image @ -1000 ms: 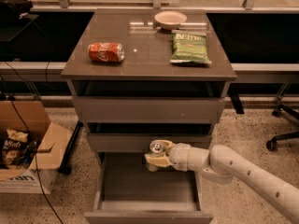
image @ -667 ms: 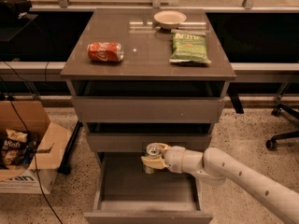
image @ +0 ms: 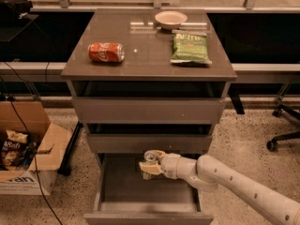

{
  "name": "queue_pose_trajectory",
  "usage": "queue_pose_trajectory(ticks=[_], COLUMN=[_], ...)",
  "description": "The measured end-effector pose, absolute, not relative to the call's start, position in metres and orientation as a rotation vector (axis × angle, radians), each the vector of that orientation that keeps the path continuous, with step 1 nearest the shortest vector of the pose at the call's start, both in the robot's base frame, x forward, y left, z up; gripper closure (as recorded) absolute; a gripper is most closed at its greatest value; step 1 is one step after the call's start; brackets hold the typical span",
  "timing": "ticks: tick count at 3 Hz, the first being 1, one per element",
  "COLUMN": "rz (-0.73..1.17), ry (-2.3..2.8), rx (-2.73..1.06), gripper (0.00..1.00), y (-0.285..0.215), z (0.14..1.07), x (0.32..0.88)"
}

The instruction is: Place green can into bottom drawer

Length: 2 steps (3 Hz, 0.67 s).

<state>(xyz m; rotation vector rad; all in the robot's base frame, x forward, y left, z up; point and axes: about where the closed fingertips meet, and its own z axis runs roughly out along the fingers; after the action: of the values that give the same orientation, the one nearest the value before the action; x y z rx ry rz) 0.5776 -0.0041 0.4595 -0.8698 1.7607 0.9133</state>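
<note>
We see the end effector [image: 148, 168] pinching the green can [image: 151, 156] upright over the back of the open bottom drawer [image: 126, 191]. Only the can's silver top really shows, since the end effector hides most of its body. Can't tell if it's touching the drawer floor.
</note>
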Motion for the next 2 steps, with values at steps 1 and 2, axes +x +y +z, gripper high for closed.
queue_pose_trajectory(ticks=[1,2], rz=[0.924,0.930], ry=[1.784,1.809], rx=[-0.847,-0.817], gripper=[1.00,1.00], y=[-0.001,-0.003], z=[0.435,0.413], x=[0.579,0.579])
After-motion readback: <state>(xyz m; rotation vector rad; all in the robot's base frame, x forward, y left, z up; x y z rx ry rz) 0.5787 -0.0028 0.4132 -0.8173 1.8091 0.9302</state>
